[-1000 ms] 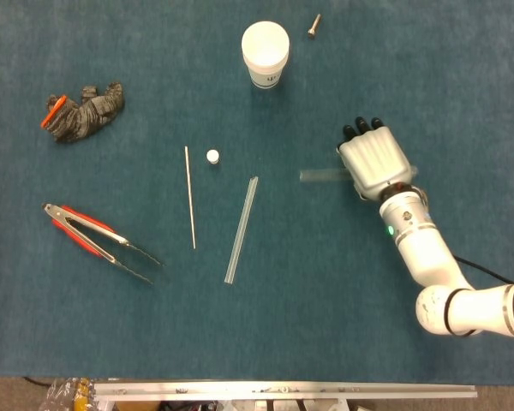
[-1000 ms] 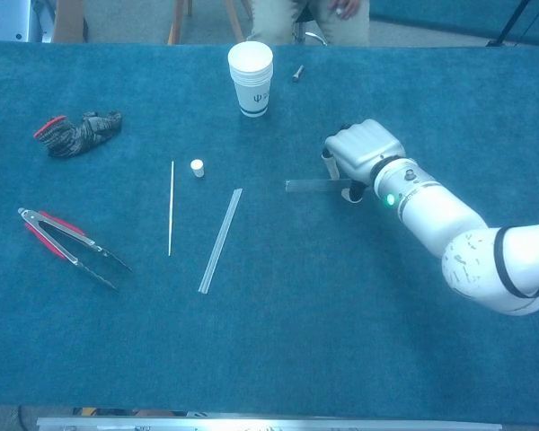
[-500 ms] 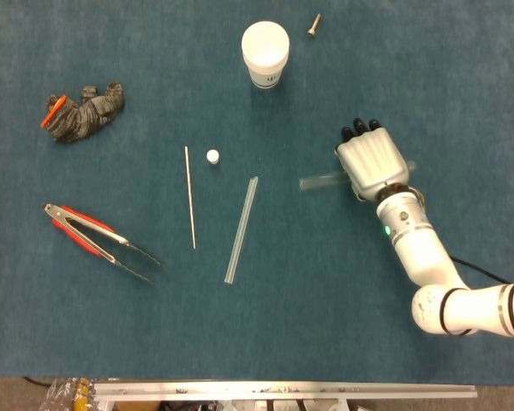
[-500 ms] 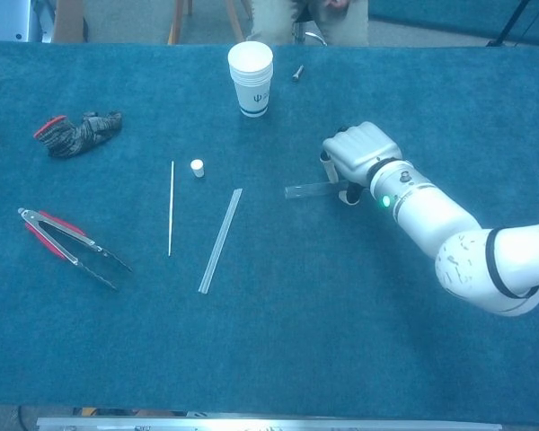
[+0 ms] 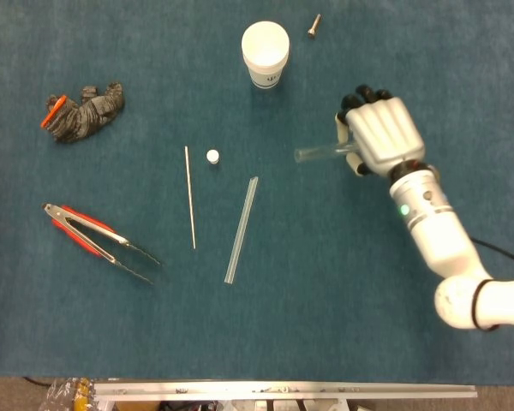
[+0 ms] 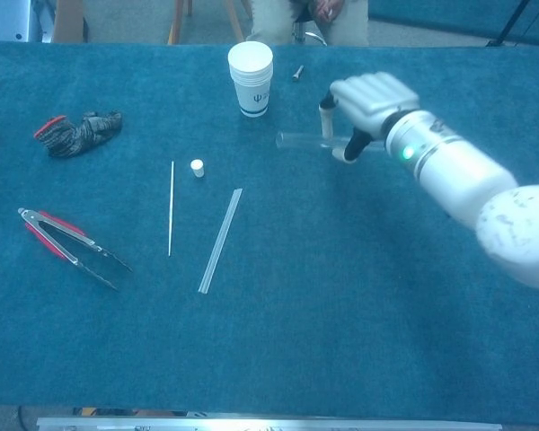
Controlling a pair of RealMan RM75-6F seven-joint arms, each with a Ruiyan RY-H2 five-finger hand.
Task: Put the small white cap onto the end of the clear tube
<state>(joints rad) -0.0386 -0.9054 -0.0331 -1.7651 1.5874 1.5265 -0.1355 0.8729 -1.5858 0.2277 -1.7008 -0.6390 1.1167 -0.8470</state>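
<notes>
Blue table [image 5: 343, 282]: cup [image 5: 265, 51], tongs [image 5: 98, 240], glove [image 5: 84, 113].

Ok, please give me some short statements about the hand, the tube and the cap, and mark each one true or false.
1. The right hand holds the clear tube in its fingers. True.
2. The small white cap already sits on the tube's end. False: it lies on the table, apart from the tube.
3. The cap lies beside a thin rod. True.
4. The paper cup has tipped over. False: it stands upright.
5. The tongs are in the left hand. False: they lie on the table; no left hand shows.
</notes>
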